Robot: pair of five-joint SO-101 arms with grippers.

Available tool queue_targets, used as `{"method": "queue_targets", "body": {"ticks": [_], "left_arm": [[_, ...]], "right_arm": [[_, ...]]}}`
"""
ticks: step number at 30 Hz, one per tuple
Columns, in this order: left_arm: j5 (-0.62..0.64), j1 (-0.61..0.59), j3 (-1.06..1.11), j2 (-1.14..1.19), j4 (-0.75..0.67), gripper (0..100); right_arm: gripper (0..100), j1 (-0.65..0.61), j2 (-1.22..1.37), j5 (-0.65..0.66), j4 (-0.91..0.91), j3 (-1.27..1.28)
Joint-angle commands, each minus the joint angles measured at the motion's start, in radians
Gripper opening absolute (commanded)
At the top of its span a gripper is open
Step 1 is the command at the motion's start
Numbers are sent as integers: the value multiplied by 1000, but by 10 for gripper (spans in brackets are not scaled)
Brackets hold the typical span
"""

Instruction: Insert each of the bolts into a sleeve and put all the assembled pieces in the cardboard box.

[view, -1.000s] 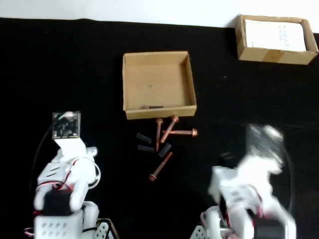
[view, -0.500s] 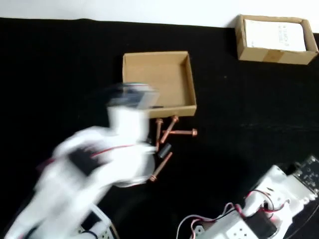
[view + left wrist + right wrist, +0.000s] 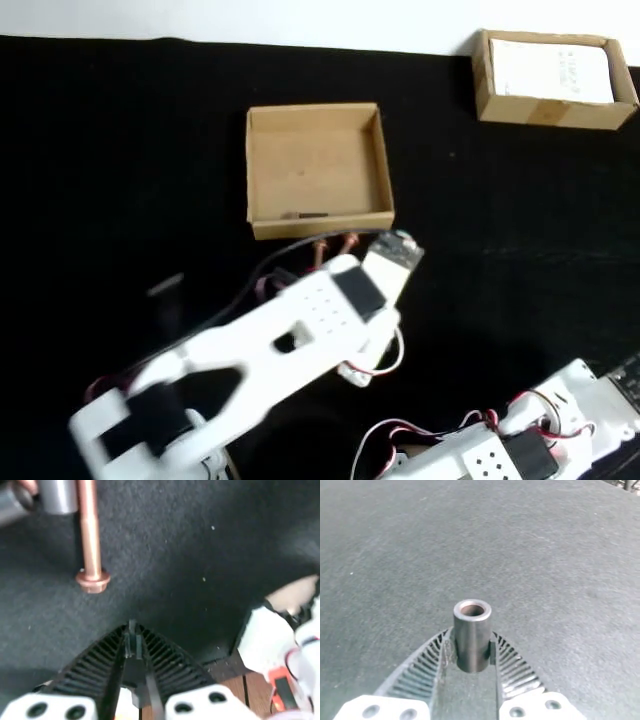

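A sleeve [image 3: 472, 625] stood upright, clenched in the right gripper [image 3: 471, 645] well away from the cardboard box [image 3: 318, 226], probably presented for loading, while the left gripper [image 3: 131, 635], jaws closed on nothing, hovered above a bolt [image 3: 90, 535] just in front of that box.

A big black cloth [image 3: 520, 200] covers the table, and close up it looks grey and a little fuzzy with tiny pale specks on it. Far off at the back right corner sits a small brown box [image 3: 545, 110], well apart from everything else, and a white paper [image 3: 552, 68] lies flat inside it. Behind the cloth runs a white strip [image 3: 250, 20] along the far edge, and a bit of brown wood [image 3: 256, 695] shows at the near edge of the cloth.
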Motion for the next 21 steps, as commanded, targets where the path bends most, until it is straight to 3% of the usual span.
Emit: {"method": "queue_targets", "body": {"ticks": [1, 8, 15, 21], "left_arm": [[-2, 8, -38, 82, -55, 10], [-109, -77, -42, 202, -160, 10], [-149, -182, -62, 251, -161, 10], [-149, -348, -59, 302, -160, 10]], "right_arm": [[7, 25, -10, 6, -21, 1], [7, 24, -19, 6, -21, -8], [7, 16, -21, 6, -21, -16], [7, -15, -21, 8, -21, -79]]}}
